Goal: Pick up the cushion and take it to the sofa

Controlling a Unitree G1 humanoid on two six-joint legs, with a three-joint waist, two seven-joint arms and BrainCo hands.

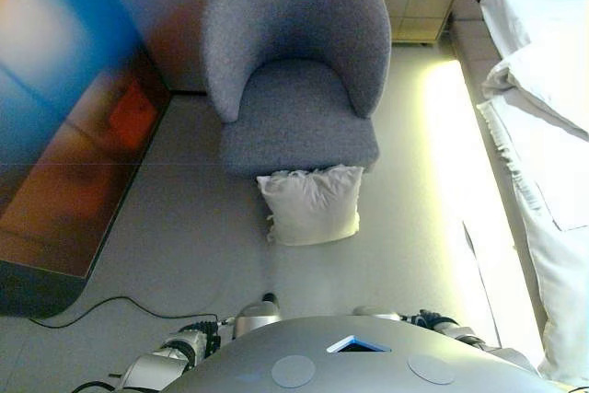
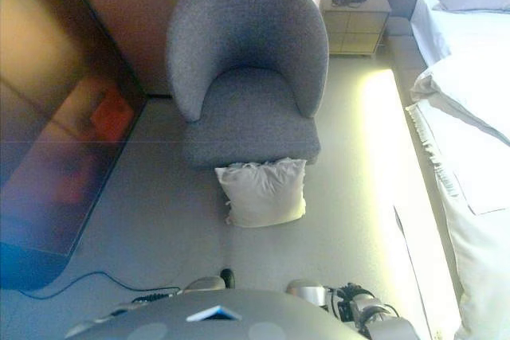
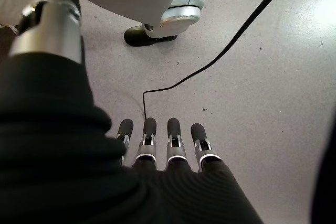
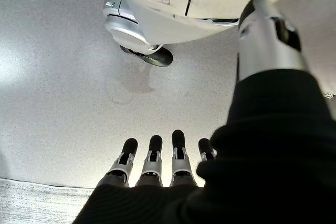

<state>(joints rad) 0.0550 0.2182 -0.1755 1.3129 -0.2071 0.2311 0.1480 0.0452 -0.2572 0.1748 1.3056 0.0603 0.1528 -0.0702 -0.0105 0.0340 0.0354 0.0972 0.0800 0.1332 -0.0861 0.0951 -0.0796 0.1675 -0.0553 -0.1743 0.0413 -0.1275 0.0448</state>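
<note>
One cushion (image 1: 312, 204): leaning upright against the armchair (image 1: 294, 62) front, long side lying across.
Left hand (image 3: 163, 150): hanging with straight fingers, holding nothing.
Right hand (image 4: 157, 163): likewise.

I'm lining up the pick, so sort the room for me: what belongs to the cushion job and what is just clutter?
Job:
- white cushion, on the floor, leaning on the armchair's front
- grey armchair, empty seat
- left robot hand and right robot hand, both open, holding nothing, over bare floor

Just there:
- bed with white bedding
- bedside cabinet
- large dark screen
</note>
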